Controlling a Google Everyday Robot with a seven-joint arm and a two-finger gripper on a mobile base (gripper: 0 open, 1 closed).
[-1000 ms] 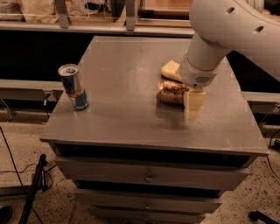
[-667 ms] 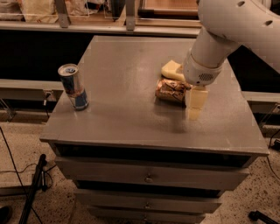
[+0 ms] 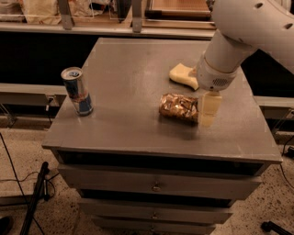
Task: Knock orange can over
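Note:
The orange can (image 3: pixel 178 107), shiny copper-orange, lies on its side near the middle right of the grey cabinet top (image 3: pixel 124 69). My gripper (image 3: pixel 196 92) hangs over the right part of the top, open and holding nothing. One pale finger (image 3: pixel 183 75) rests behind the can. The other pale finger (image 3: pixel 208 109) stands right against the can's right end. The white arm (image 3: pixel 248 27) comes in from the upper right.
A slim blue-and-silver can (image 3: pixel 77 91) stands upright near the left edge of the top. Drawers (image 3: pixel 156 186) run below the front edge. A shelf with bags (image 3: pixel 41 9) lies behind, and cables and a stand leg (image 3: pixel 32 202) are on the floor at left.
The arm has shifted slightly to the right. The orange can now shows more fully, lying in front of the rear finger and left of the front finger.

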